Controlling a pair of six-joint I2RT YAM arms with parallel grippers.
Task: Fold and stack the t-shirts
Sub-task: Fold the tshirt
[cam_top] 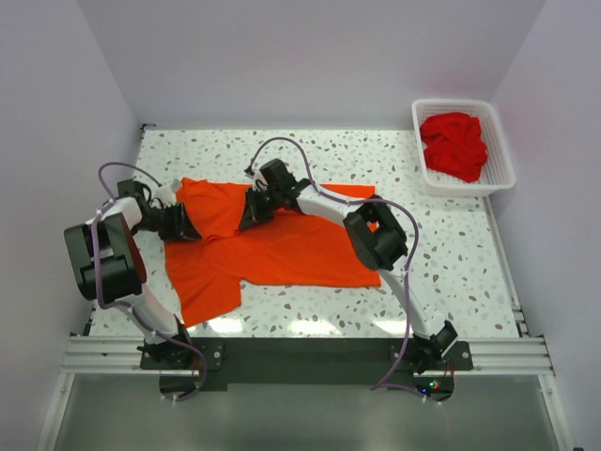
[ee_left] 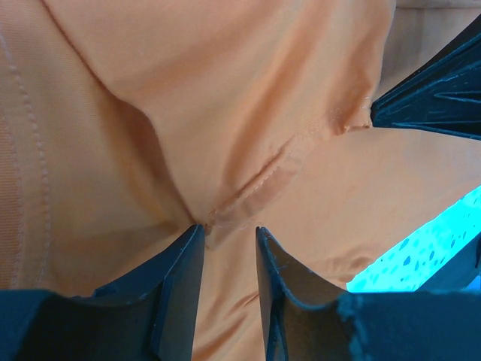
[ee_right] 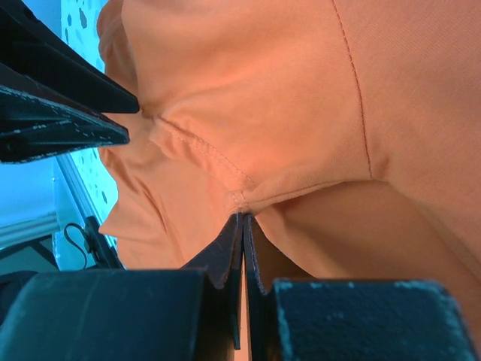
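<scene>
Bench [cam_top: 451,272], pale and speckled, carries the orange-red t-shirt [cam_top: 291,254], spread mostly flat left of centre. Both arms reach down onto its far-left part. The left jaws, at the end of the left arm [cam_top: 108,254], sit on the shirt's left side. In the left wrist view they stand a little apart, with a fold's stitched edge at the left finger's tip and creases running out from that spot, but they do not grip the cloth. The right jaws, on the right arm [cam_top: 376,240], are near the shirt's far edge and pinched tight on a stitched hem. The two grippers lie near each other. At the far right corner a white lattice basket [cam_top: 467,188] holds the deeper red t-shirts [cam_top: 454,146], crumpled in a heap
</scene>
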